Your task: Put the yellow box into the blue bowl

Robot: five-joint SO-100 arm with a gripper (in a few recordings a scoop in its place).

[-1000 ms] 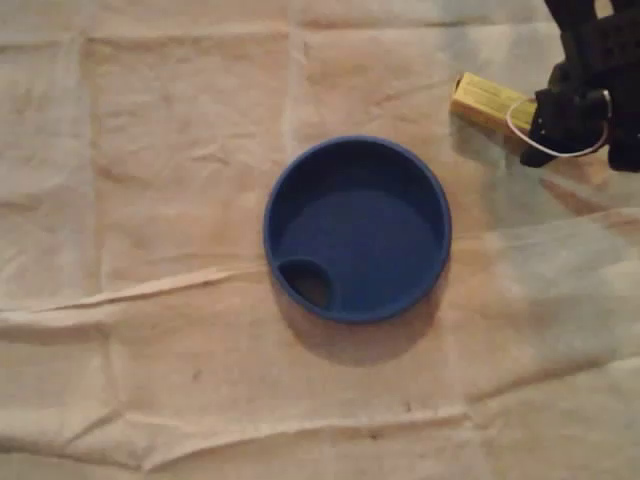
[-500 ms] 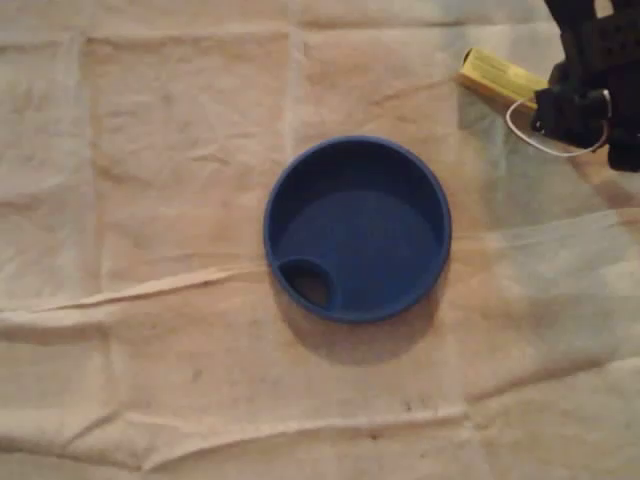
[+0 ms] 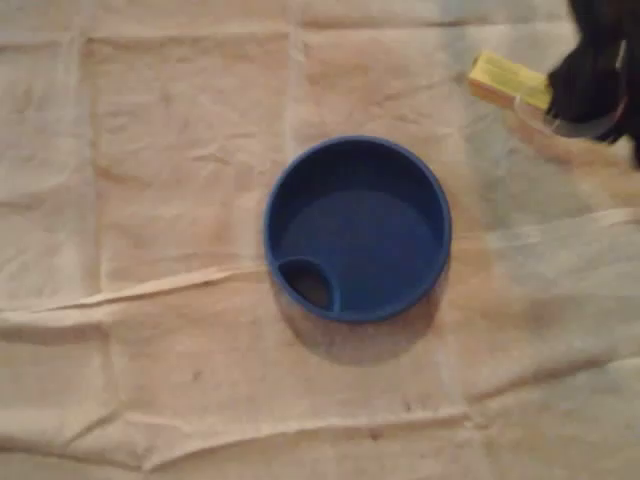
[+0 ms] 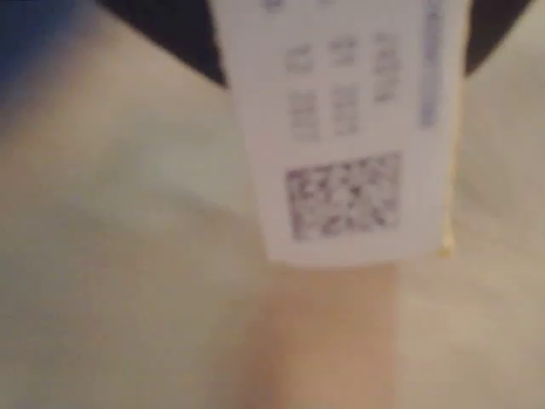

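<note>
Jaws closed on one end of the yellow box; gripper at upper right, overhead view.
Box's long axis points up-left from the jaws; blue bowl lies down-left, well apart.

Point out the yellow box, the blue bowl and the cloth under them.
yellow box (image 3: 505, 78): overhead view, on its yellow top face.
blue bowl (image 3: 360, 235): overhead view, on its bare floor.
cloth (image 3: 150, 200): overhead view, on a creased patch left of the bowl.
</note>
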